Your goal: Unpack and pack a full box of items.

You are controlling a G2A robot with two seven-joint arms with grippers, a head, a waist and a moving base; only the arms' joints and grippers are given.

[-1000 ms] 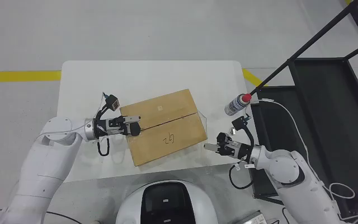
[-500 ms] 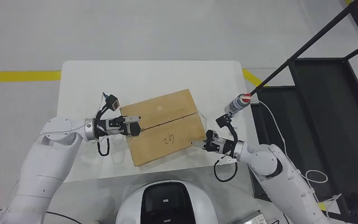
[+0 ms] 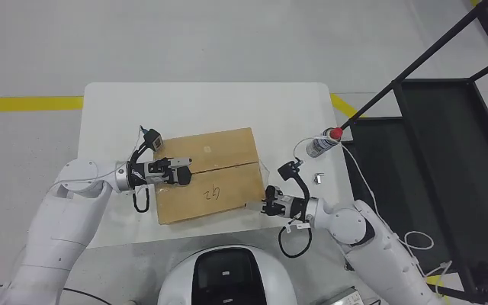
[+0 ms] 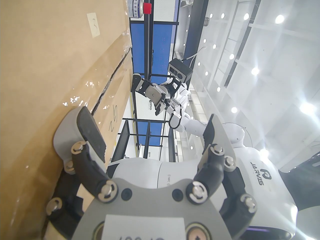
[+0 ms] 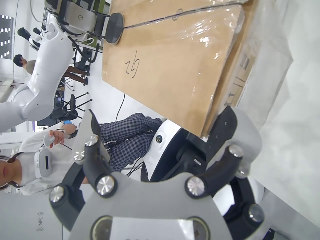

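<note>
We log the brown cardboard box point(image 3: 206, 174) lying closed on the white desk point(image 3: 206, 103), toward the near edge, between the two arms. Its two top flaps meet in a dark seam under glossy clear tape point(image 5: 200, 29).

On the near flap we read a hand-written black marker mark point(image 3: 211, 194) of two characters, "62" or "G2"; we cannot settle which. A small white sticker point(image 4: 93, 24) sits on the far flap, and its scribble is not legible. The box's side wall carries a printed label point(image 5: 243, 63), too oblique to make out.

The left gripper point(image 3: 181, 169) is at the box's left end, over the seam. Its jaws are apart and grip nothing. One pad point(image 4: 90, 126) lies flat on the box top and the other stands clear in the air.

The right gripper point(image 3: 263, 206) is at the box's near right corner. Its jaws are apart and grip nothing. One finger point(image 5: 225, 126) is right at the corner's edge, but we cannot tell whether it touches.

A white cylindrical spray can with a red cap point(image 3: 320, 143) stands upright near the desk's right edge, well apart from the box. Its label is too small to read.
</note>
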